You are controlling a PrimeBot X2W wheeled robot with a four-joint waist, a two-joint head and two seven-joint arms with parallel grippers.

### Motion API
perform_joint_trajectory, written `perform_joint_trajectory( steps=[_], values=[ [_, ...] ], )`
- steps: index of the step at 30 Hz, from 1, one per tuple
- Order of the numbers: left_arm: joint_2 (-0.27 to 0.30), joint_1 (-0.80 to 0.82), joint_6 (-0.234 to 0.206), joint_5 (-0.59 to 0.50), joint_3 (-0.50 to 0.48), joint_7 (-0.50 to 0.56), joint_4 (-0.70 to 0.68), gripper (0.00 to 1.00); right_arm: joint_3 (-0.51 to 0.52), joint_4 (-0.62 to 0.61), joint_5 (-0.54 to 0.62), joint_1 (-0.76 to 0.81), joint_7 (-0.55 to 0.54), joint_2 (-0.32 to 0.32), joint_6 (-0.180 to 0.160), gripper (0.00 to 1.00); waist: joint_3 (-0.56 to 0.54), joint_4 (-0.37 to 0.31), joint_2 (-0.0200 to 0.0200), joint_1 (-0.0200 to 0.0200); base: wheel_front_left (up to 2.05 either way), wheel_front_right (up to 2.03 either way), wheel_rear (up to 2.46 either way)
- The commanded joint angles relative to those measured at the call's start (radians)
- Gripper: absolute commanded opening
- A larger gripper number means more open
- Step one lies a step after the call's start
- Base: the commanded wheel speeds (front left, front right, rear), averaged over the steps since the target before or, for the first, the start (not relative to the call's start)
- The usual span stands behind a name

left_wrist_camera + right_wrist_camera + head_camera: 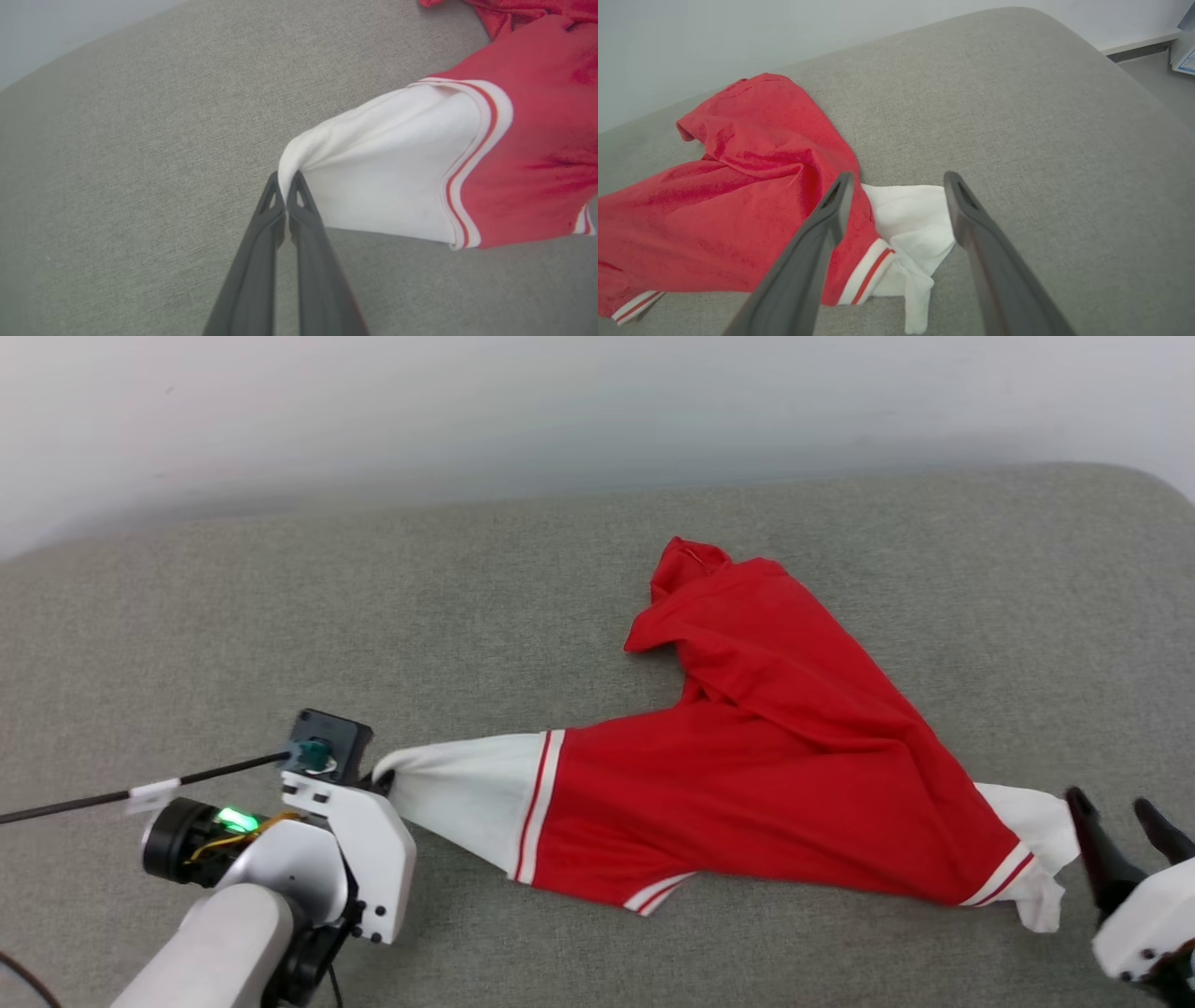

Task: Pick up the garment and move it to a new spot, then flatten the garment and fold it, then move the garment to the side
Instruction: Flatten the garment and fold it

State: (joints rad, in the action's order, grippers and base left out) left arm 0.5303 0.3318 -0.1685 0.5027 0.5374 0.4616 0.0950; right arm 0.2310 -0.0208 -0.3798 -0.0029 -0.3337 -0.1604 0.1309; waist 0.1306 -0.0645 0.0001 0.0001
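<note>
On the grey couch (280,616), left gripper (286,186) pinches the garment (766,775) sleeve; right gripper (899,205) hangs open. Flattening, folding, moving all look undone.

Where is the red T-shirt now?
In the head view the red jersey T-shirt with white sleeves lies crumpled right of centre on the grey cushion, one sleeve pinched by the left pincer, the other beside the open right pincer.

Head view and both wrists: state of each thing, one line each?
Red jersey-style T-shirt with white short sleeves: rumpled, unfolded, lying on the cushion.
Left gripper: jaws shut on one white sleeve's tip.
Right gripper: jaws open, by the other white sleeve, holding nothing.
Grey fabric cushion: bearing the shirt.
</note>
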Motion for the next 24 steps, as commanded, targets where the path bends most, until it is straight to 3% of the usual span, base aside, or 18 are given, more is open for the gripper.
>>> perform_joint_trajectory(
  steps=[1,2,10,17,21,22,23,24],
  values=[
    [0.012,-0.014,-0.017,-0.008,-0.016,-0.016,-0.025,0.0,0.031,0.034,-0.016,-0.029,-0.056,-0.025,0.0,1.0,0.007,0.006,-0.0001,-0.0001,0.0,0.0,0.0],
    [0.012,-0.014,-0.017,-0.008,-0.016,-0.016,-0.025,0.0,0.031,0.034,-0.016,-0.029,-0.056,-0.025,0.0,1.0,0.007,0.006,-0.0001,-0.0001,0.0,0.0,0.0],
    [0.025,0.005,-0.045,-0.018,-0.039,-0.035,-0.12,0.0,0.071,0.218,-0.064,-0.157,-0.389,-0.121,0.0,1.0,0.082,0.027,-0.0001,-0.0001,0.0,0.0,0.0],
    [0.012,0.042,-0.051,-0.035,-0.032,-0.048,-0.154,0.0,0.019,0.34,-0.07,-0.258,-0.504,-0.141,0.0,1.0,0.151,0.046,-0.0001,-0.0001,0.0,0.0,0.0],
    [0.008,0.046,-0.049,-0.035,-0.029,-0.061,-0.151,0.0,0.001,0.418,-0.089,-0.263,-0.558,-0.116,0.0,1.0,0.159,0.054,-0.0001,-0.0001,0.0,0.0,0.0],
    [0.007,0.044,-0.049,-0.033,-0.029,-0.062,-0.148,0.0,-0.003,0.431,-0.091,-0.262,-0.572,-0.11,0.0,0.4,0.159,0.055,-0.0001,-0.0001,0.0,0.0,0.0],
    [0.007,0.041,-0.05,-0.031,-0.03,-0.066,-0.147,0.0,-0.005,0.439,-0.099,-0.261,-0.578,-0.105,0.0,0.0,0.157,0.056,-0.0001,-0.0001,0.0,0.0,0.0],
    [0.006,0.036,-0.052,-0.03,-0.03,-0.071,-0.145,0.0,-0.005,0.442,-0.102,-0.258,-0.583,-0.104,0.0,0.0,0.153,0.055,-0.0001,-0.0001,0.0,0.0,0.0]
  ],
)
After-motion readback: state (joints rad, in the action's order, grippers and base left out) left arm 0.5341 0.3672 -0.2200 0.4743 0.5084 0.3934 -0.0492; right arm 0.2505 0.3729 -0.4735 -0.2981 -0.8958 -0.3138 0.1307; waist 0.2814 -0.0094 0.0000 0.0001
